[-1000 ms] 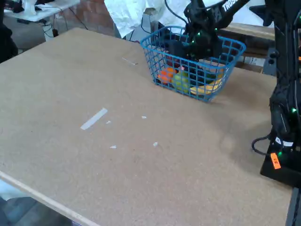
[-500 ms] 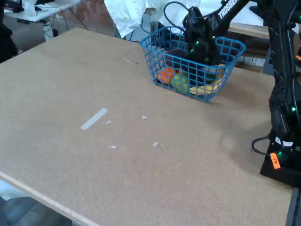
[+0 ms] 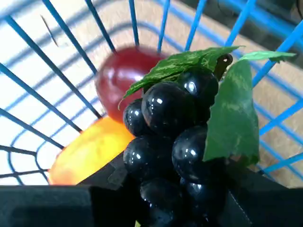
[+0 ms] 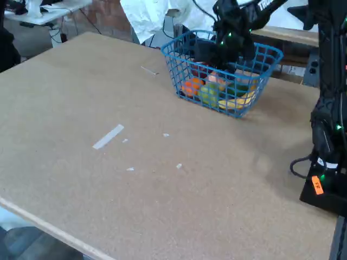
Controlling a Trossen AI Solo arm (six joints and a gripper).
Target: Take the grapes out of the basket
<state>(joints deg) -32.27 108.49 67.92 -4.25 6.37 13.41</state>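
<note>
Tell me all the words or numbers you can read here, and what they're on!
"TR": white letters on the robot arm, cut off at the top edge of the fixed view.
Orange tag near the arm's base: dark marks, too small to read.
Wrist view: no text.

One basket (image 4: pixel 184 70), one grape bunch (image 3: pixel 175 137)

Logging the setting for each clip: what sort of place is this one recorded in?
Most likely a robotics lab or workshop, not a home. A bare brown board table holds only a blue basket of toy fruit, a black arm base with cables stands at its edge, and a cluttered white desk shows behind.
</note>
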